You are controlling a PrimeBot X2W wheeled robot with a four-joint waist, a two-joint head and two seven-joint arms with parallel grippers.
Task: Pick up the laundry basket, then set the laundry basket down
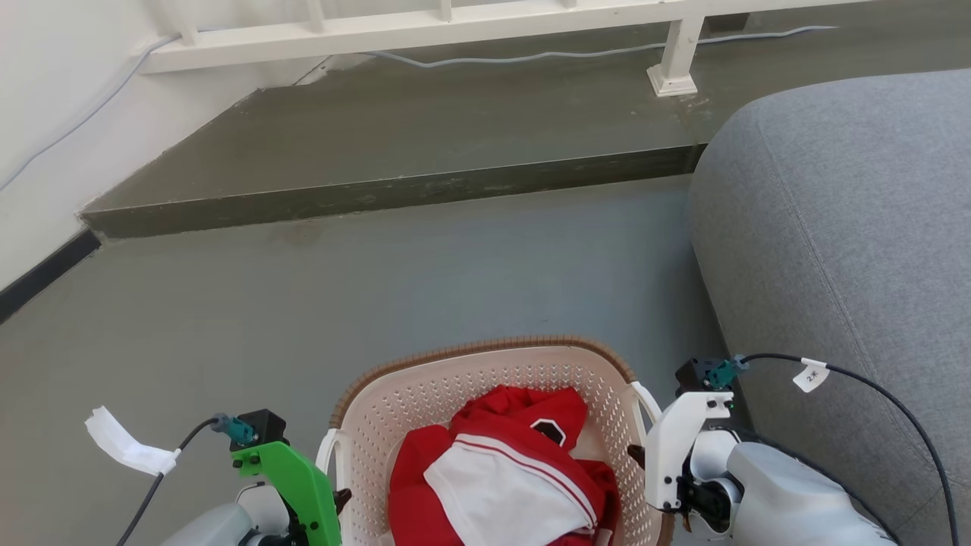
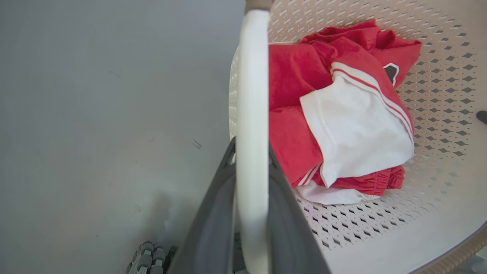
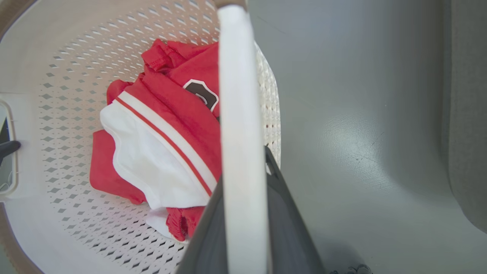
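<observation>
Plastic of the laundry basket (image 1: pixel 485 347) looks stiff and light, despite the clothes (image 1: pixel 501 470) inside. It sits at the head view's six o'clock, with the left gripper (image 2: pixel 252 146) and right gripper (image 3: pixel 243 167) clamped on its nine and three o'clock handles (image 2: pixel 251 76).

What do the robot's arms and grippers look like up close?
The left forearm and right forearm are pale grey shells. The left wrist has a green bracket, the right a white bracket; each carries a black block, teal plug and black cable with a white tag. The left gripper and right gripper have dark grey fingers.
</observation>
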